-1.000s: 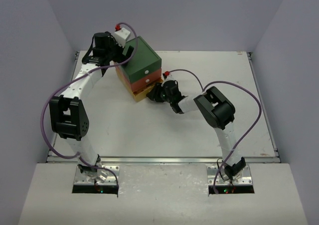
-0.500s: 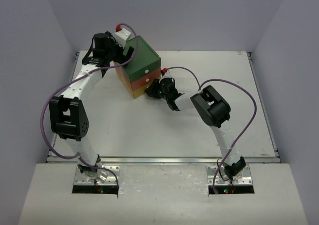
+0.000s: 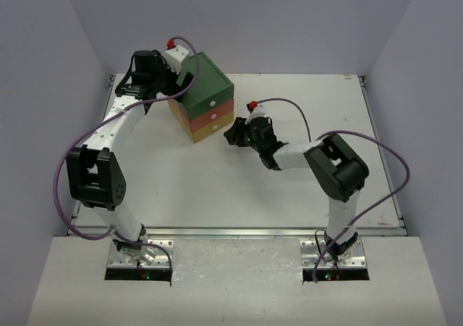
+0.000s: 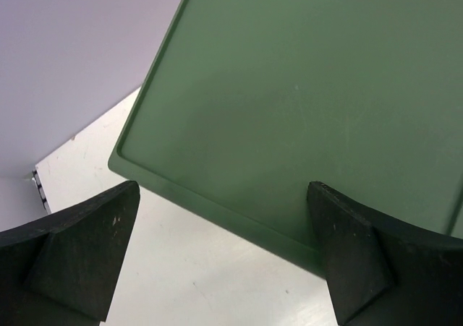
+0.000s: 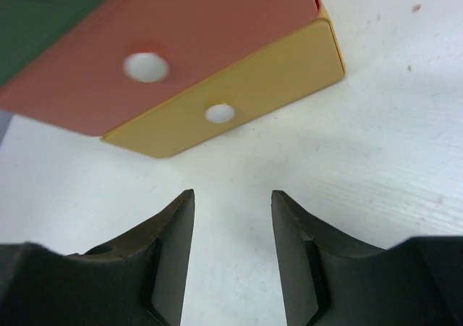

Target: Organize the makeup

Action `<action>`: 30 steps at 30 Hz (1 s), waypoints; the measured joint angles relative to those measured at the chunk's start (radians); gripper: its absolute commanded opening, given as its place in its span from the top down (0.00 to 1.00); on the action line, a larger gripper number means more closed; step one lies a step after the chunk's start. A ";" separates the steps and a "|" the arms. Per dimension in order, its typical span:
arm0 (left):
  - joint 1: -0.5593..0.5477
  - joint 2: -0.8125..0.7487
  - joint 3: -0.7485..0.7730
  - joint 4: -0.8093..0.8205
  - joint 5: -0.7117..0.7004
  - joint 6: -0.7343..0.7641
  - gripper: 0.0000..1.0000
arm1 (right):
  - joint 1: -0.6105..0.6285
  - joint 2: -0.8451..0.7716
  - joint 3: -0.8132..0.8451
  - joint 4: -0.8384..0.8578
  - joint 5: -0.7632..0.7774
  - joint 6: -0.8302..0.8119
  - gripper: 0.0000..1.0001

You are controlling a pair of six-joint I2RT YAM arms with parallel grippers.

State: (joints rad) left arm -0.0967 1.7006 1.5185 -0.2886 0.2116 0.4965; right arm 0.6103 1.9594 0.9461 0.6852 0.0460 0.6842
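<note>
No makeup shows in any view. The three-drawer box (image 3: 206, 95) stands at the back left of the table with its green, orange and yellow drawer fronts flush. My right gripper (image 3: 233, 134) hovers just right of it, open and empty. In the right wrist view it (image 5: 233, 196) sits low over the white table, a short way from the yellow drawer (image 5: 246, 87) and its white knob (image 5: 220, 113). My left gripper (image 3: 171, 82) is wide open at the box's back left corner. Its fingers (image 4: 87, 246) straddle the edge of the green top (image 4: 304, 87) without touching it.
The white table (image 3: 217, 189) runs to walls at the back and both sides, with a metal rail along its near edge. The orange drawer (image 5: 202, 29) above the yellow one also carries a white knob (image 5: 146, 66). Cables loop over both arms.
The yellow bottom drawer has gone from pulled out to flush. My right gripper has then backed off to the right and spread its jaws. The left arm has barely shifted.
</note>
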 measured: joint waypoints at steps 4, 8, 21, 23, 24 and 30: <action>0.000 -0.075 -0.011 -0.077 -0.019 -0.004 0.00 | -0.017 -0.273 -0.123 -0.103 -0.019 -0.104 0.38; 0.013 -0.262 -0.114 -0.098 -0.058 -0.001 0.00 | -0.076 -0.484 -0.149 -0.368 -0.022 -0.178 0.16; 0.215 -0.873 -0.720 -0.161 -0.088 0.043 0.00 | -0.411 -1.263 -0.671 -0.883 0.144 -0.159 0.01; 0.216 -0.903 -0.831 -0.178 -0.088 0.044 0.00 | -0.411 -1.381 -0.721 -0.900 0.180 -0.144 0.01; 0.216 -0.906 -0.878 -0.186 -0.089 0.042 0.00 | -0.411 -1.423 -0.739 -0.907 0.202 -0.135 0.01; 0.216 -1.037 -1.041 -0.219 -0.099 0.021 0.00 | -0.411 -1.537 -0.769 -0.959 0.294 -0.043 0.01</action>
State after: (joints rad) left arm 0.1192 0.6635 0.4773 -0.5078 0.1127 0.5179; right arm 0.1989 0.4227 0.1774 -0.2736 0.3401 0.6414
